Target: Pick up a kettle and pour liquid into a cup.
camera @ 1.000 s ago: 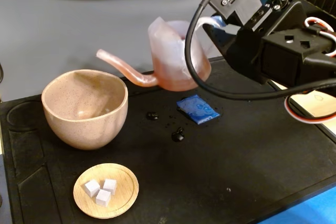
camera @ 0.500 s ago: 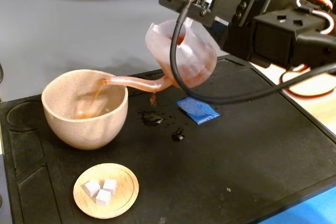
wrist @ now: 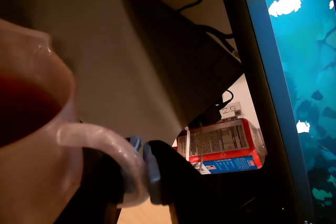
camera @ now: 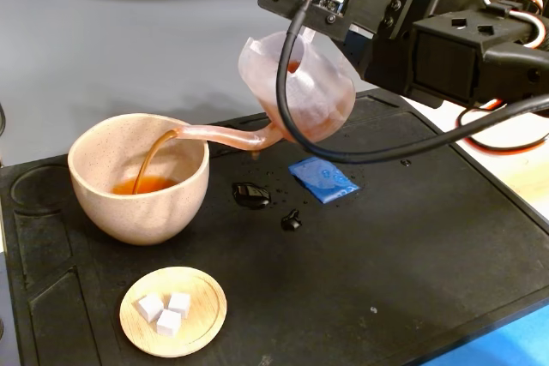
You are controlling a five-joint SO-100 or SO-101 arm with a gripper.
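Kettle point(camera: 300, 96) hangs in the air above the black mat point(camera: 412, 246), tipped toward 9 o'clock in the fixed view. Its long thin spout reaches over the rim of the cup point(camera: 137, 179). A thin stream of orange-brown liquid point(camera: 147, 160) runs from the spout tip down into the cup, and a small pool of it sits at the bottom.

The gripper point(wrist: 139, 174) is clamped on the kettle's loop handle. In the wrist view the fingers point(wrist: 153, 174) sit close together with the pale handle pinched between them, one on each side. Dark red liquid shows inside the kettle at 9 o'clock in that view.

In the fixed view the fingers are hidden behind the arm's black body and a thick black cable, so the grip cannot be seen there. The kettle's handle is hidden there too.

On the mat, under the kettle, lie dark wet drops point(camera: 251, 195) and a small blue packet point(camera: 322, 179). At 6 o'clock from the cup sits a little wooden dish point(camera: 173, 311) with three white cubes point(camera: 166, 310).

The wrist view is dim and blurry. A red and white box point(wrist: 223, 148) shows far off, partly cut by dark shapes.
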